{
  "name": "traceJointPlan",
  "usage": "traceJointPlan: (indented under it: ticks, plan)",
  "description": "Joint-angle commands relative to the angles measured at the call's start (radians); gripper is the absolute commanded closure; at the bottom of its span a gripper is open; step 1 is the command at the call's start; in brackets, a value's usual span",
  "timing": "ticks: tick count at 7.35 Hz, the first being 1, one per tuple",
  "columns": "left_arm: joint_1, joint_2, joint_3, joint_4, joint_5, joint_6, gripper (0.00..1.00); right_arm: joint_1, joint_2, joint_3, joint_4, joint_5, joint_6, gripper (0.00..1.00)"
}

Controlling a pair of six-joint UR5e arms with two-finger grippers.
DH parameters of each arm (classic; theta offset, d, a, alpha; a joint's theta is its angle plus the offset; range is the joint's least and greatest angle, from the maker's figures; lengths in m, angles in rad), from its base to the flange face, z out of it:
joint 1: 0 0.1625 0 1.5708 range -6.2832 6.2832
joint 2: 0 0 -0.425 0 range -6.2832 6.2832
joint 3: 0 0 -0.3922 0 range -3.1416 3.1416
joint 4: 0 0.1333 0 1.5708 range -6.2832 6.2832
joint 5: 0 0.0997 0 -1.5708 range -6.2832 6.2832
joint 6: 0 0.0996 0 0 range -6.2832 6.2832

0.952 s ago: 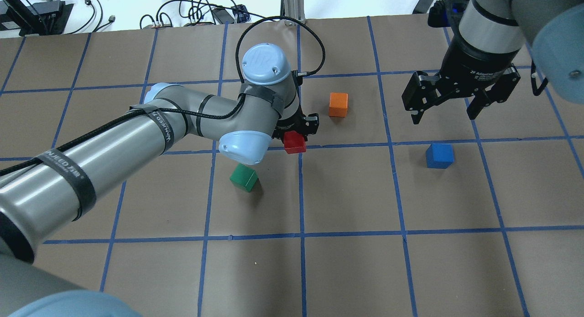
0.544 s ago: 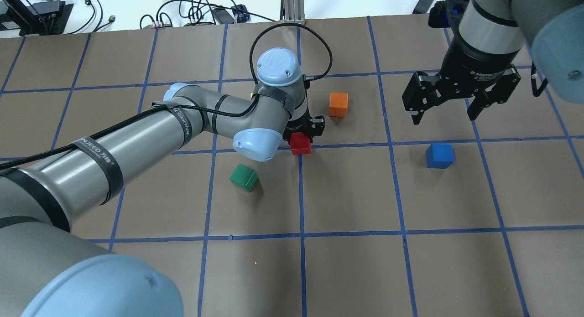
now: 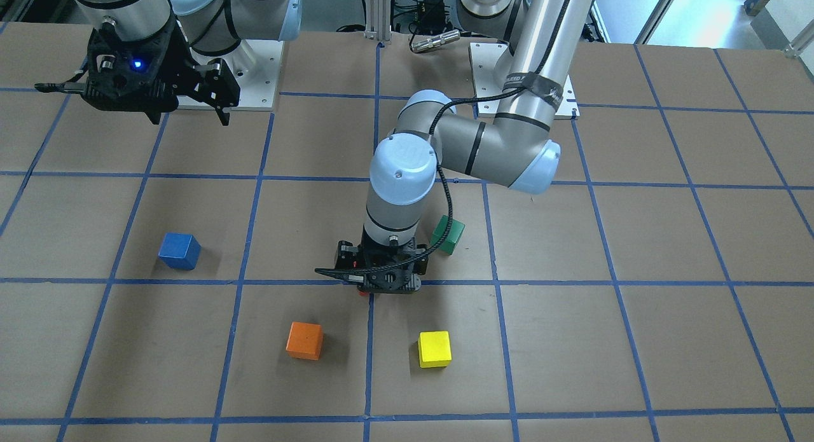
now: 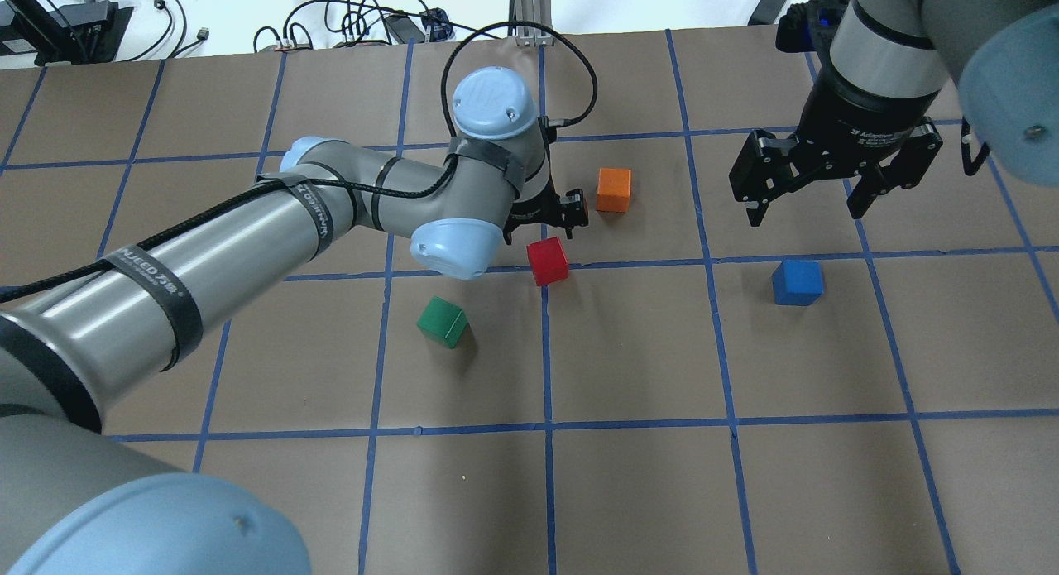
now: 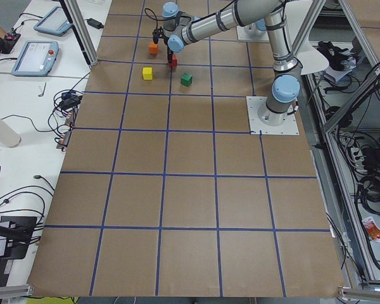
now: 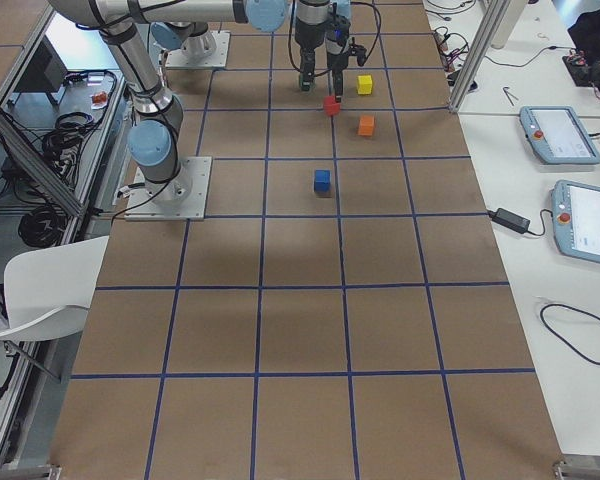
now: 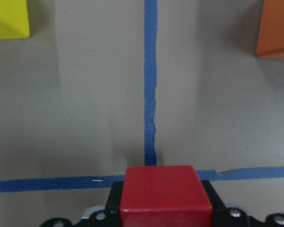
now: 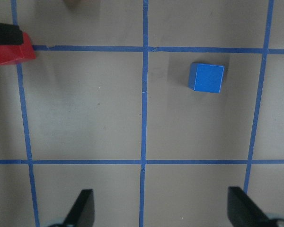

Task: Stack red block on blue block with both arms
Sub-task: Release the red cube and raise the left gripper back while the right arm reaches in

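Observation:
The red block (image 4: 548, 261) sits between the fingers of my left gripper (image 4: 549, 246), which is opening low over a tape crossing near the table's middle. In the left wrist view the red block (image 7: 165, 196) fills the bottom centre between the jaws. The front-facing view shows only a red sliver under the left gripper (image 3: 380, 284). The blue block (image 4: 797, 282) stands alone on the table to the right and also shows in the right wrist view (image 8: 206, 77). My right gripper (image 4: 802, 203) hangs open and empty above the table, beyond the blue block.
An orange cube (image 4: 613, 189) stands just beyond and right of the left gripper. A green cube (image 4: 443, 322) lies nearer my base, left of the red block. A yellow cube (image 3: 435, 349) stands on the far side, hidden behind the left arm in the overhead view.
My left wrist has shifted slightly and its gripper is opening, letting go of the red block. The right arm and the blue block have not moved.

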Motion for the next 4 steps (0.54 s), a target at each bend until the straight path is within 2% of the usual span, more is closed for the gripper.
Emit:
traceJointPlan:
  ticks: [1, 3, 4]
  plan:
    - [0.120, 0.125, 0.041, -0.170, 0.001, 0.112, 0.00, 0.003, 0.017, -0.005, -0.009, 0.005, 0.000, 0.00]
    - [0.252, 0.279, 0.082, -0.425, 0.011, 0.293, 0.00, 0.037, 0.106, -0.011, -0.141, 0.021, -0.003, 0.00]
    - [0.315, 0.357, 0.118, -0.573, 0.013, 0.378, 0.00, 0.081, 0.172, -0.011, -0.258, 0.054, -0.006, 0.00]
